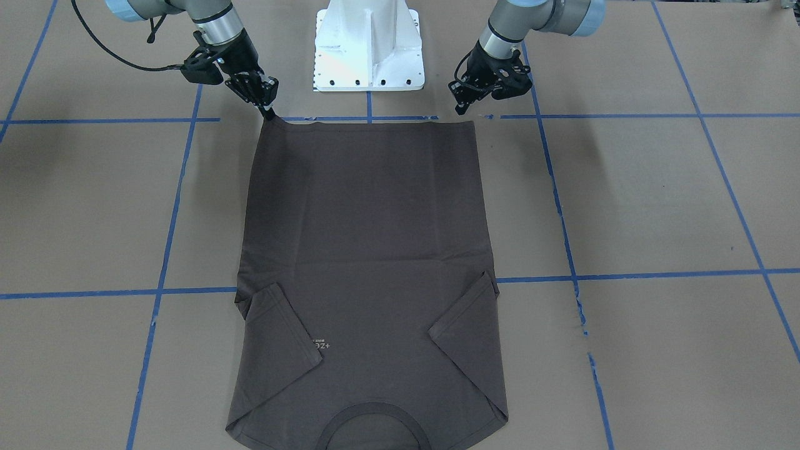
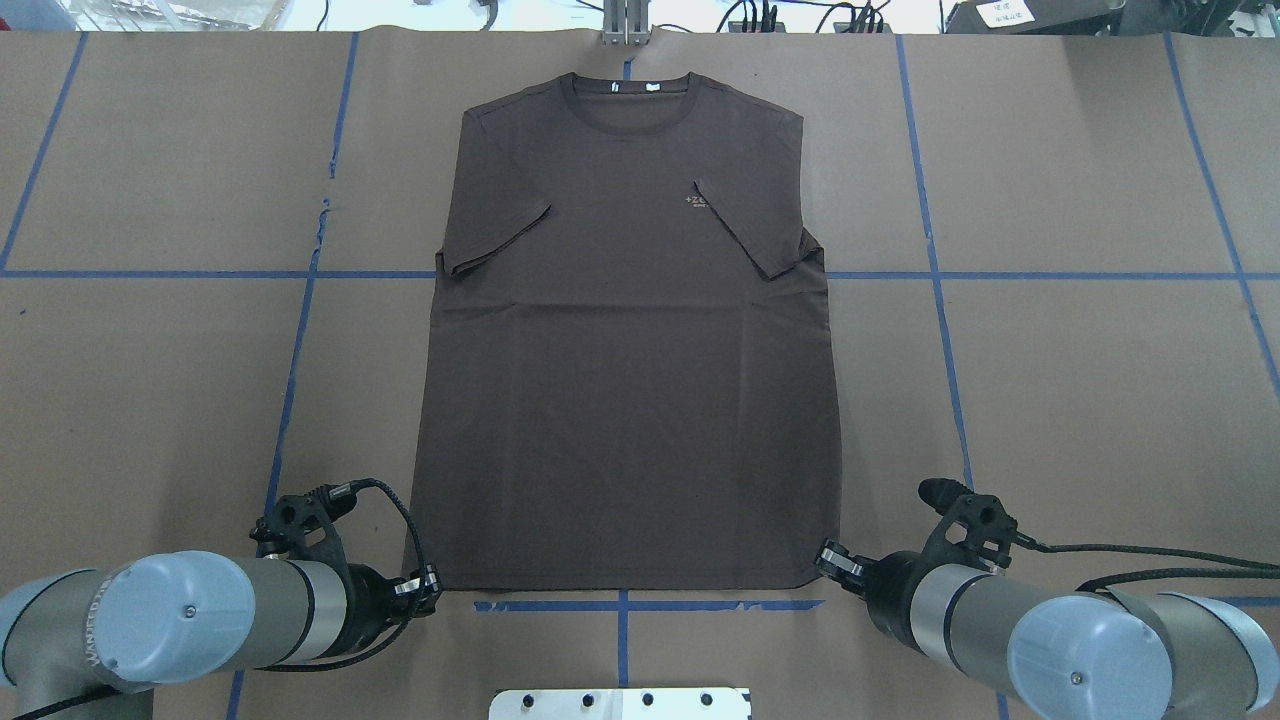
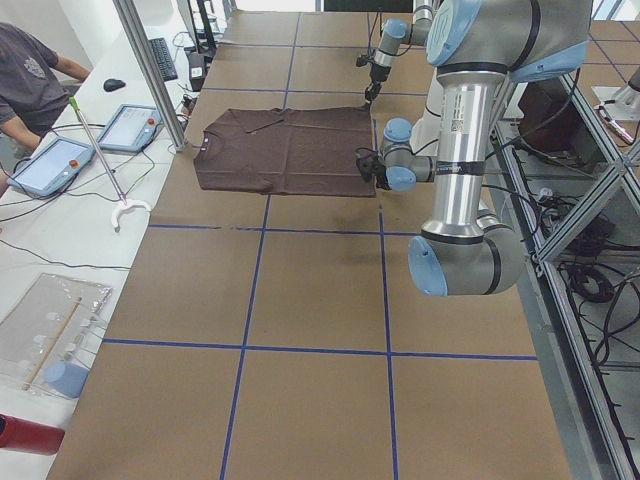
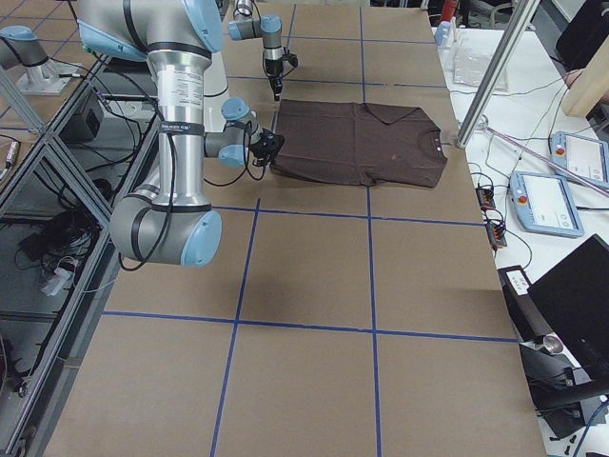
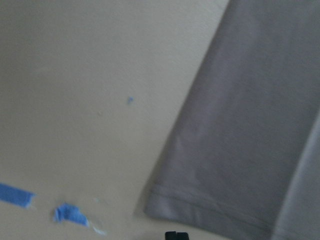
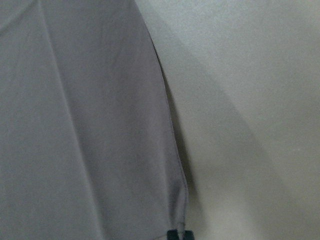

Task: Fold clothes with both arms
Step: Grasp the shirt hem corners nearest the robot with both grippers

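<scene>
The dark brown-grey T-shirt (image 1: 369, 237) lies flat on the table (image 2: 1050, 400), both sleeves folded inward, collar (image 2: 625, 95) at the far side, hem toward me. My right gripper (image 1: 270, 114) is low at the hem corner on my right and looks shut on it; the right wrist view shows the corner (image 6: 181, 220) running into the fingertips. My left gripper (image 1: 461, 111) hangs just off the other hem corner with its fingers together. In the left wrist view that corner (image 5: 155, 207) lies flat beside the fingertip (image 5: 176, 235).
The white pedestal base (image 1: 369, 50) stands between the arms at the near edge. Blue tape lines (image 2: 930, 275) grid the brown table cover. Operator pendants (image 3: 50, 165) and a metal post (image 3: 150, 70) stand beyond the far edge.
</scene>
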Tool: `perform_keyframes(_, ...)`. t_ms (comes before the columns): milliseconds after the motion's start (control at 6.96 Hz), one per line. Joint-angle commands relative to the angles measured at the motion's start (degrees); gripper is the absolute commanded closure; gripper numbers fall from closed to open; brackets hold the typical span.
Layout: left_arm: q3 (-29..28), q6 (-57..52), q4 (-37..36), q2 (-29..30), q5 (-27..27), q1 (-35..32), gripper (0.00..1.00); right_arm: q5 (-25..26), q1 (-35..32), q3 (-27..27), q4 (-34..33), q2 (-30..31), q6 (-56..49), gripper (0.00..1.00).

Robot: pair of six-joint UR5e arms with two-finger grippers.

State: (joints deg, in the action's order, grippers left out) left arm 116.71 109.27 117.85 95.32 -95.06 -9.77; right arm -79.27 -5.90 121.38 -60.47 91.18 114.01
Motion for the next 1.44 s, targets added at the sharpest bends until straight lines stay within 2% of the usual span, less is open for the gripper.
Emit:
perform_keyframes(0, 2.54, 1.38, -2.17, 0.04, -0.04, 0.45, 1.0, -0.18, -0.08, 2.53, 0.0, 0.74, 0.15, 1.0)
perform_keyframes(144, 2.12, 2.0, -4.97, -0.22, 0.4, 2.02, 1.0, -0.19, -0.08, 2.2, 0.0, 0.84, 0.33, 1.0)
perform_keyframes(288, 1.42, 1.57, -5.43, 0.04, 0.4, 2.12, 0.66, -0.27, -0.16, 2.11, -0.35, 0.84, 0.24, 1.0)
perform_keyframes(431, 1.06, 1.13, -5.43, 0.04, 1.18, 2.12, 0.49, -0.27, -0.16, 2.11, -0.35, 0.75, 0.24, 1.0)
perform_keyframes(863, -2.27, 0.86, -5.43, 0.21, 3.48, 1.34, 0.5, -0.27, -0.16, 2.11, -0.44, 0.84, 0.24, 1.0)
perform_keyframes(1006, -1.76, -3.06, -5.43, 0.39, 3.48, -0.15, 0.5, -0.27, -0.16, 2.11, -0.44, 0.84, 0.24, 1.0)
perform_keyframes(1294, 0.34, -3.62, -5.69, 0.39, 3.3, -0.78, 0.5, -0.27, -0.16, 2.11, -0.44, 0.84, 0.24, 1.0)
